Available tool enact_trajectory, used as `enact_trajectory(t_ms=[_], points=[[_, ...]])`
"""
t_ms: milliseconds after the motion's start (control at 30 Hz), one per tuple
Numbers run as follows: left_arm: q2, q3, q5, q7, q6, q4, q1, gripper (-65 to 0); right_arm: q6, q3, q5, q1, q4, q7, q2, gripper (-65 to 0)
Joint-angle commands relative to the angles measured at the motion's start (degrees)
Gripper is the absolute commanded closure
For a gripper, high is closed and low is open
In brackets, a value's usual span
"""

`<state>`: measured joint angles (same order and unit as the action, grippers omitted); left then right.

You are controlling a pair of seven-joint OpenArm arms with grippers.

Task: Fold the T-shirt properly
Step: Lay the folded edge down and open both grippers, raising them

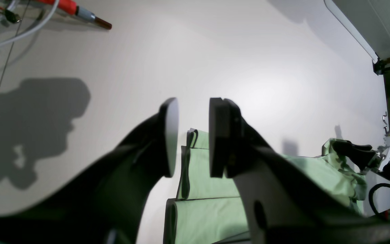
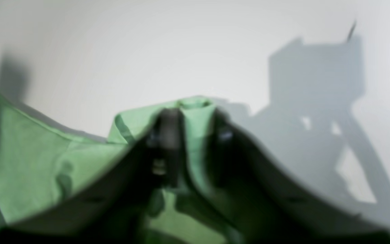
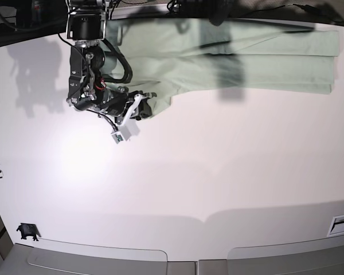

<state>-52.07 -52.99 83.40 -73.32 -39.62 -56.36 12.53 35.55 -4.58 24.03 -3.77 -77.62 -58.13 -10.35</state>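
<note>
Right gripper (image 2: 191, 135) is clamped on a bunched edge of the T-shirt (image 3: 229, 54), its arm reaching down from the far left of the white table (image 3: 218, 172) with the wrist bent toward the cloth. Left gripper (image 1: 193, 137) hangs with jaws parted and nothing between them, high above the middle of the shirt's far side. Folded lengthwise, the shirt lies along the far edge; the near table is bare.
</note>
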Motion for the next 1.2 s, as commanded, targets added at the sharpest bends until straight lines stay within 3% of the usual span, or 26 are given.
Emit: enact_trajectory(t_ms=[0,233,433,600,933,1167], points=[[-2.1,-0.5,1.6,0.9,-0.4,-0.7,-0.3,-14.3,-0.2,-0.4,0.1,-0.9,-0.6,0.0,-0.4,0.0],[-2.1,-0.5,1.6,0.9,-0.4,-0.7,-0.3,-14.3,-0.2,-2.6,1.1,-1.3,-1.5,-1.7,-0.4,0.0],[-2.1,-0.5,1.6,0.9,-0.4,-0.7,-0.3,-14.3,0.0,-2.6,9.7,-0.4,-9.2,-10.2,-0.4,0.0],[-2.1,-0.5,1.6,0.9,-0.4,-0.7,-0.3,-14.3,0.5,-2.6,17.9,5.6,-20.6,-13.3,0.0,0.0],[-2.1,-0.5,1.6,0.9,-0.4,-0.7,-0.3,-14.3,2.7,-2.6,26.9,26.8,-35.4,-14.8,8.1,0.0],[-2.1,-0.5,1.6,0.9,-0.4,-0.7,-0.3,-14.3,2.7,-2.5,28.7,32.1,-37.0,-15.5,9.6,0.0]])
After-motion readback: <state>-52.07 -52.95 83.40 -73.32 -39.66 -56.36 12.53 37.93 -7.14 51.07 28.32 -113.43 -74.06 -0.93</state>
